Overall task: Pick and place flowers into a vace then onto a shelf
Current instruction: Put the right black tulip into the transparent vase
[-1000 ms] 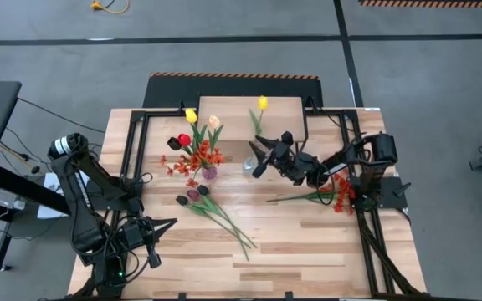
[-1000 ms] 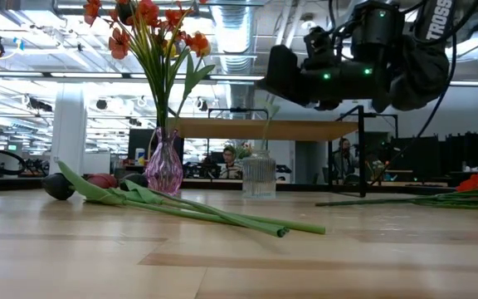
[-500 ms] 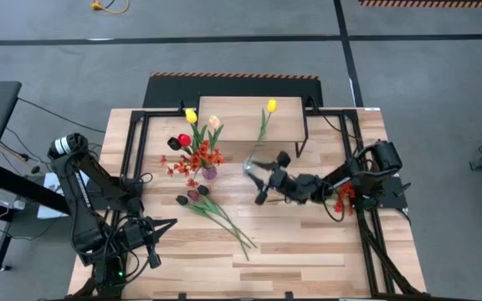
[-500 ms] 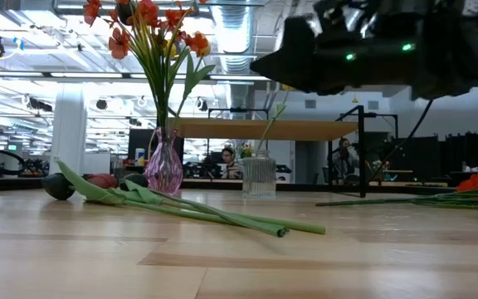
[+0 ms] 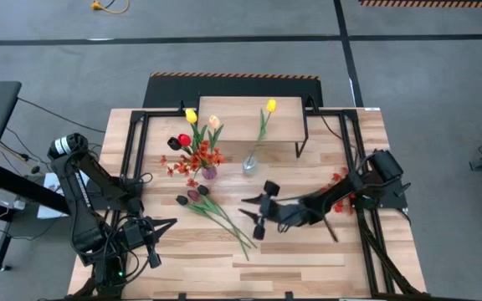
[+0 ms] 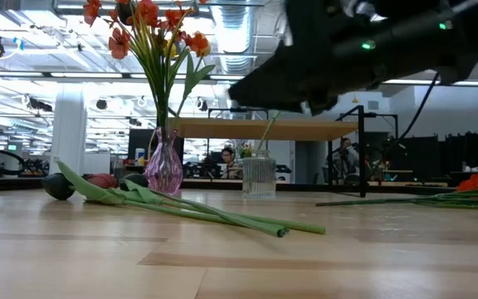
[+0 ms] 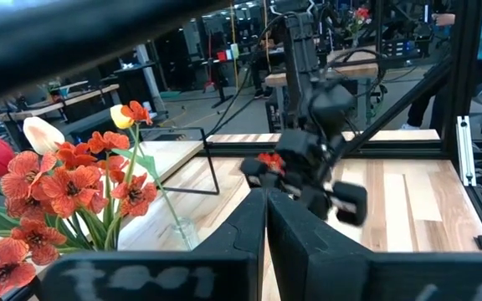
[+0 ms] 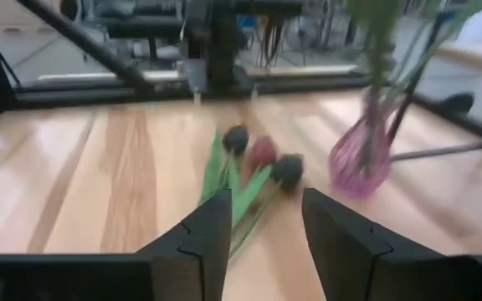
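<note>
Open right gripper (image 5: 255,216) over loose tulips (image 5: 216,211) (pink vase (image 5: 210,173) beside); nothing between.

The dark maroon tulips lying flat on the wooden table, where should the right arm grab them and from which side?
Probably on the green stems, just behind the dark maroon tulip heads, coming down from above. The bundle lies flat, stems running diagonally from heads to table front, so fingers should straddle them crosswise. The right end effector, open, hovers beside them.
</note>
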### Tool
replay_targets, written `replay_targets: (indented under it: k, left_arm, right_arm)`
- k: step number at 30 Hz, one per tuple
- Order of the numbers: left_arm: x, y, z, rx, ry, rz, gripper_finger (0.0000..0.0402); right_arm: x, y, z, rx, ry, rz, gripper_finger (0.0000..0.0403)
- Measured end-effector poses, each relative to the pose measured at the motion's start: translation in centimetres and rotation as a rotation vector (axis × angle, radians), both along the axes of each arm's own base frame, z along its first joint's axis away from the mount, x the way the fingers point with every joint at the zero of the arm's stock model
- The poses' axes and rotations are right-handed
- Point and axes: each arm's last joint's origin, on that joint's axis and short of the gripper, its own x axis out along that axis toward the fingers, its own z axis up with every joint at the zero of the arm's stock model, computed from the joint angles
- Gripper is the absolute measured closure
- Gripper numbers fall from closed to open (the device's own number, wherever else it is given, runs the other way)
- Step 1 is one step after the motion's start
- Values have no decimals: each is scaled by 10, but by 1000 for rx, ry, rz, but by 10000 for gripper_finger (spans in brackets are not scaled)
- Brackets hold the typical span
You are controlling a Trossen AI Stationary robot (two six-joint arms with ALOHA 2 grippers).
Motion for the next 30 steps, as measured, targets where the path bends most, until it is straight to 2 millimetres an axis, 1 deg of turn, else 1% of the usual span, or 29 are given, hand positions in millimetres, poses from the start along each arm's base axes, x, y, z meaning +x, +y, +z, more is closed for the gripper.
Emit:
replay_targets:
  k: [2,6,10,14,17,18,21,26,30]
  left_arm:
    - [0,0,0,0,0,0,401]
    - [0,0,0,0,0,0,401]
    - [0,0,0,-2,6,-3,401]
    - [0,0,0,-6,14,-6,401]
    - [0,0,0,-7,13,-6,401]
    - [0,0,0,-6,13,-6,401]
    - [0,0,0,-6,14,-7,401]
    - [0,0,0,-7,13,-7,401]
    - [0,0,0,-7,14,-7,401]
  right_arm:
    - [14,8,-3,12,19,0,266]
    - [37,18,-15,43,70,-17,266]
    - [55,25,-30,32,144,-33,269]
    - [69,25,-40,44,215,-61,271]
    - [76,22,-45,61,250,-92,271]
    - [76,21,-47,61,268,-101,271]
    - [80,17,-44,87,266,-104,272]
    - [81,12,-45,104,275,-114,277]
    - [82,7,-48,155,304,-101,282]
